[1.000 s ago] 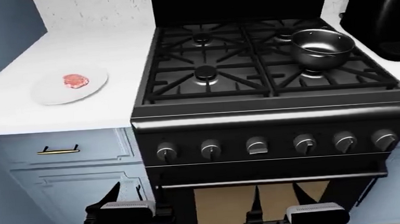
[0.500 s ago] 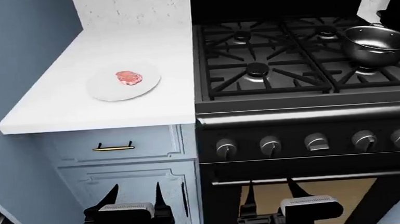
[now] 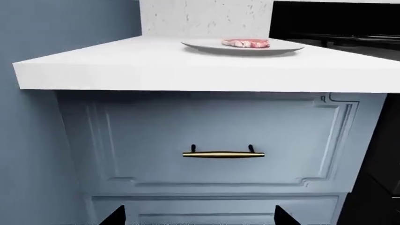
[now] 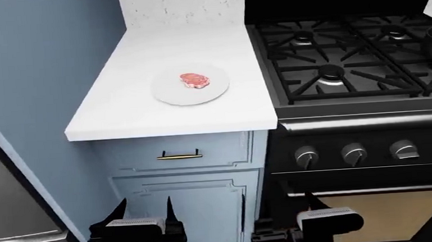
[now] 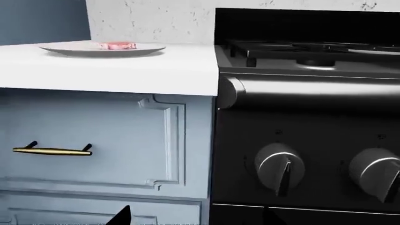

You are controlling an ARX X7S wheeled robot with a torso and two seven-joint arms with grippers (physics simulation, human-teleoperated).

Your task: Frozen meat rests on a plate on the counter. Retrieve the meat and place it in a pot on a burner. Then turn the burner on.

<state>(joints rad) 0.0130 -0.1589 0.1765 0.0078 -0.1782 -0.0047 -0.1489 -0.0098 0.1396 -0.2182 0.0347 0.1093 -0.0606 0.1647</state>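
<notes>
With both grippers low at the cabinet front, left gripper (image 4: 141,216) fingers spread wide and the right's state unclear, we judge a straight rise to twelve o'clock best, toward the meat (image 4: 194,80) centred on the plate (image 4: 171,93) on the counter (image 4: 129,115).

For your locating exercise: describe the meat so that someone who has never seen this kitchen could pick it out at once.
Find the white counter left of the black stove. On it sits a round white plate, and the meat lies on that. It is the only pink-red thing there, a small marbled slab much smaller than its plate.
</notes>
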